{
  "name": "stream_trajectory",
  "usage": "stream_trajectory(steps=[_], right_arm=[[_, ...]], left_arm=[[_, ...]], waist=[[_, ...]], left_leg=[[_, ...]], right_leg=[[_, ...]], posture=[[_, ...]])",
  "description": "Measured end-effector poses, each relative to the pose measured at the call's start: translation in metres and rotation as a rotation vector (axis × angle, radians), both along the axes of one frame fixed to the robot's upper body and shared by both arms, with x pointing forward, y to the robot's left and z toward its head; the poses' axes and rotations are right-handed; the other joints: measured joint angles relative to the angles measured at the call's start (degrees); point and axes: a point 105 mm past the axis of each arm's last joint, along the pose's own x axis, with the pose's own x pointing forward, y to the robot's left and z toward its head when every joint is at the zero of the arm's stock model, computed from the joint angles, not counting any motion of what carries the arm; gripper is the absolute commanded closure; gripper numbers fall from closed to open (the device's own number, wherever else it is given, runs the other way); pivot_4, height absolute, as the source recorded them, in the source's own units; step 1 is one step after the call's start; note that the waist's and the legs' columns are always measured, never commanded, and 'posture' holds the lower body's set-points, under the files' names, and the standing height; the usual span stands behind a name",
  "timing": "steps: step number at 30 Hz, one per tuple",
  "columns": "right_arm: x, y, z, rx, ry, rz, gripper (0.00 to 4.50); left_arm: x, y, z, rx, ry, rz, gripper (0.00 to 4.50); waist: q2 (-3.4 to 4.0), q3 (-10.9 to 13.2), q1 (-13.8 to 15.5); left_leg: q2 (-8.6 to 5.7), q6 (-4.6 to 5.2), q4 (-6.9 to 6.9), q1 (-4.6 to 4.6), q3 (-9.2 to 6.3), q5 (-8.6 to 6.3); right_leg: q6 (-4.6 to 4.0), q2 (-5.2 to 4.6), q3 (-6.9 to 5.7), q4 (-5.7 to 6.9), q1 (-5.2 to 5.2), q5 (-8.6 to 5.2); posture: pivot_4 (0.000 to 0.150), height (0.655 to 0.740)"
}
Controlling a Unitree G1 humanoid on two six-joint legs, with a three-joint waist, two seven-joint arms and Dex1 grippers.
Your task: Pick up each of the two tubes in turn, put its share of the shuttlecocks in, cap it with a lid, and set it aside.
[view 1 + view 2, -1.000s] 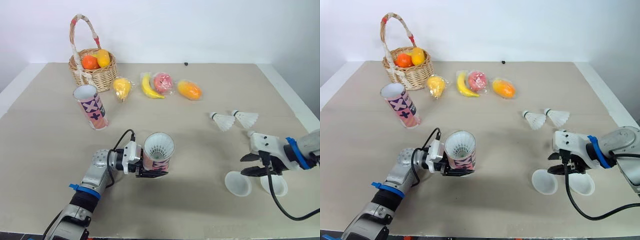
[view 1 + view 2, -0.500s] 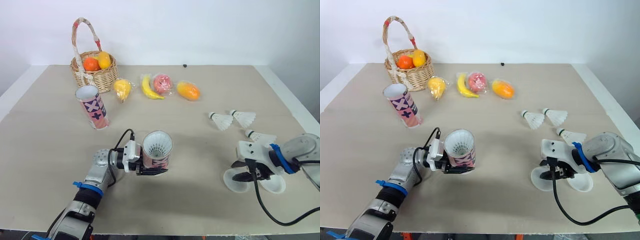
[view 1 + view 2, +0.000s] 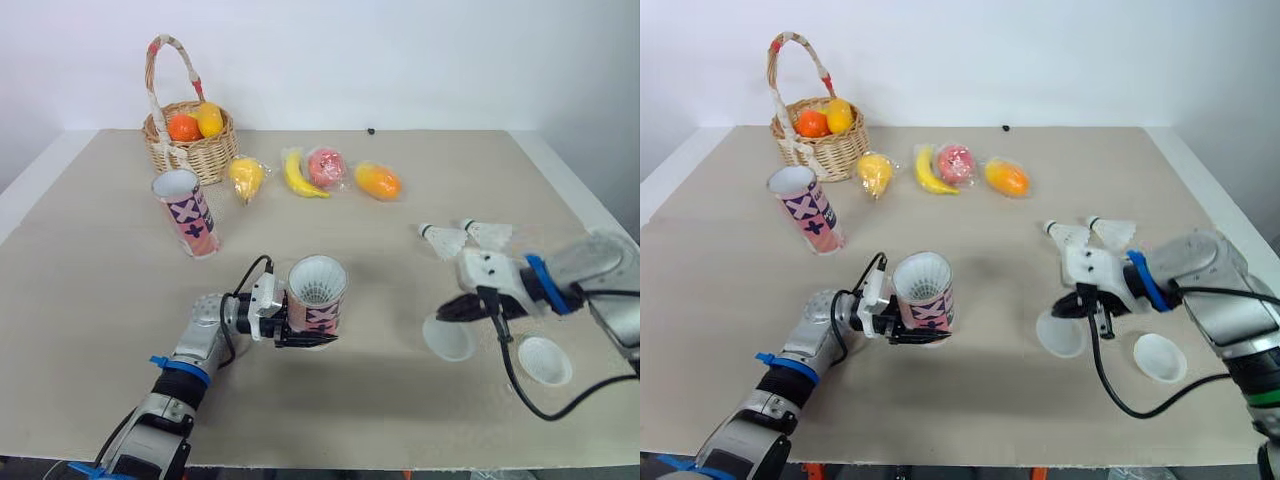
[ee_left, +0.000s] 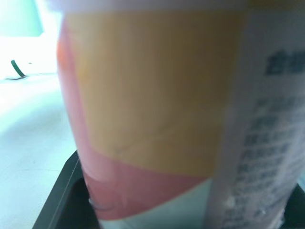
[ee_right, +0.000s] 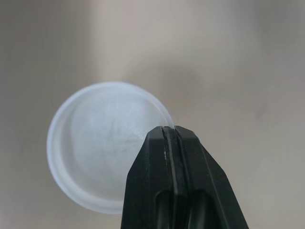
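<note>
My left gripper [image 3: 298, 327] is shut on a pink patterned tube [image 3: 317, 297], held upright above the table with white shuttlecock feathers showing in its open mouth. The tube's label [image 4: 157, 109] fills the left wrist view. My right gripper [image 3: 446, 311] is shut on the rim of a translucent white lid [image 3: 448, 338], held just above the table to the right of that tube; the pinched lid [image 5: 105, 143] also appears in the right wrist view. A second lid [image 3: 545, 360] lies on the table. A second pink tube [image 3: 186, 212] stands open at the left. Two shuttlecocks [image 3: 446, 240] lie behind my right gripper.
A wicker basket [image 3: 185, 150] with fruit stands at the back left. Wrapped fruit and a banana [image 3: 300, 176] lie in a row along the back. The table's right edge [image 3: 600, 215] runs close behind my right arm.
My right gripper closed on one lid, lifted it off the table and carried it left toward the held tube. The other lid stayed put. My left gripper kept the tube nearly still.
</note>
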Motion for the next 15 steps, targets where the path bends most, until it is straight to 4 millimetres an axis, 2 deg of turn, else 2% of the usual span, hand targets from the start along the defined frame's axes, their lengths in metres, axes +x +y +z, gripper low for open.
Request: stream_trajectory(steps=[3, 5, 6, 8, 9, 11, 13, 15], right_arm=[[0.009, 0.023, 0.033, 0.060, -0.078, 0.086, 4.48], [0.014, 0.045, 0.069, 0.093, -0.166, 0.172, 4.48], [0.015, 0.047, 0.073, 0.096, -0.179, 0.183, 4.48], [0.020, 0.064, 0.089, 0.125, -0.204, 0.243, 4.48], [0.023, 0.079, 0.098, 0.138, -0.215, 0.291, 4.48], [0.024, 0.089, 0.103, 0.136, -0.226, 0.325, 4.48], [0.023, 0.107, 0.109, 0.127, -0.247, 0.400, 4.48], [0.022, 0.113, 0.110, 0.121, -0.253, 0.428, 4.48]], left_arm=[[0.001, 0.000, 0.001, 0.003, 0.003, -0.011, 1.60], [0.004, -0.003, 0.002, -0.002, 0.010, -0.015, 1.60], [0.004, -0.004, 0.003, -0.004, 0.011, -0.017, 1.60], [0.006, -0.003, 0.003, -0.010, 0.023, -0.011, 1.60], [0.009, -0.004, 0.004, -0.010, 0.029, -0.010, 1.60], [0.009, -0.005, 0.004, -0.010, 0.033, -0.012, 1.60], [0.009, -0.005, 0.005, -0.006, 0.033, -0.020, 1.60], [0.009, -0.005, 0.005, -0.004, 0.032, -0.024, 1.60]], waist=[[0.02, 0.0, 0.0], [0.00, 0.1, 0.0], [-0.02, 0.1, 0.1], [-0.01, 0.1, 0.0], [0.00, 0.1, -0.1], [-0.01, 0.1, 0.0], [-0.01, 0.1, 0.0], [-0.01, 0.1, 0.0]], left_leg=[[0.01, 0.00, -0.01, -0.04, 0.00, 0.00], [0.03, 0.00, -0.01, -0.06, -0.04, 0.00], [0.03, 0.00, -0.02, -0.09, -0.08, 0.00], [0.06, 0.00, -0.03, -0.08, -0.10, 0.00], [0.06, 0.00, -0.03, -0.08, -0.10, 0.00], [0.05, 0.00, -0.03, -0.12, -0.13, 0.00], [0.04, 0.00, -0.07, -0.13, -0.14, 0.00], [0.03, 0.00, -0.08, -0.14, -0.18, 0.00]], right_leg=[[-0.03, 0.00, 0.01, 0.01, -0.09, 0.03], [-0.06, 0.02, -0.07, 0.00, -0.08, 0.03], [-0.07, 0.01, -0.10, -0.01, -0.07, 0.02], [-0.12, -0.04, -0.11, -0.01, -0.11, 0.05], [-0.12, -0.02, -0.11, 0.01, -0.13, 0.05], [-0.15, -0.01, -0.17, 0.02, -0.13, 0.03], [-0.38, -0.01, -0.17, 0.04, -0.14, 0.12], [-0.42, -0.02, -0.19, 0.04, -0.14, 0.13]], posture=[[0.150, 0.7298], [0.150, 0.7298], [0.150, 0.7298], [0.150, 0.7298], [0.150, 0.7298], [0.150, 0.7298], [0.150, 0.7298], [0.150, 0.7298]])
